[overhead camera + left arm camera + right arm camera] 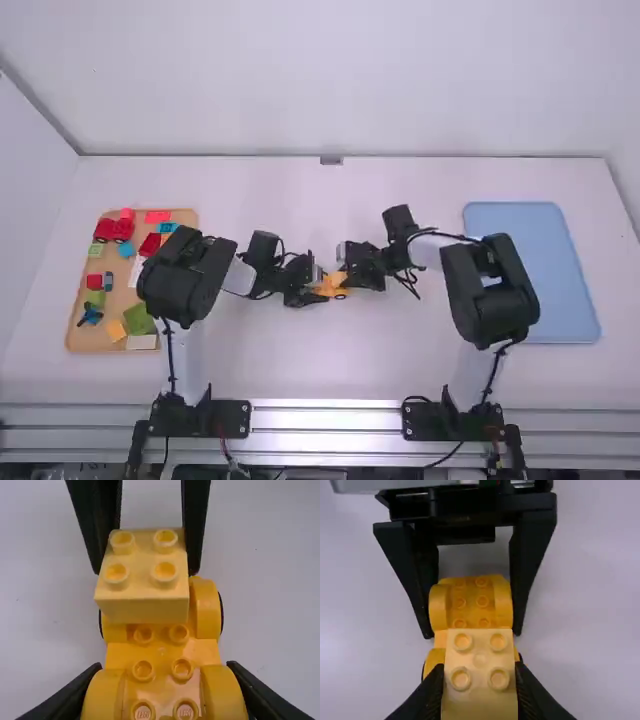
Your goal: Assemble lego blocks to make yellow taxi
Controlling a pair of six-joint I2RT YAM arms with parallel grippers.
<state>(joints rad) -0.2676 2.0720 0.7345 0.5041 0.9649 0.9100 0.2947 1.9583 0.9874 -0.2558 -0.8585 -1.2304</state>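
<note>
Yellow chassis (162, 650): left end effector (317, 292) clamped across one end. Right end effector (350, 278) grasps pale yellow block (480, 659) (four studs, facing up) between its fingertips, over the chassis's other end; block-to-chassis contact cannot be told.

Arms bent inward, left pincer (318, 289) clamped, right pincer (344, 276) clamped opposite

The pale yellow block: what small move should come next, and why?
Probably ease the pale block down onto the yellow base: the right gripper holds it over the base, which the left gripper grips by its sides.
</note>
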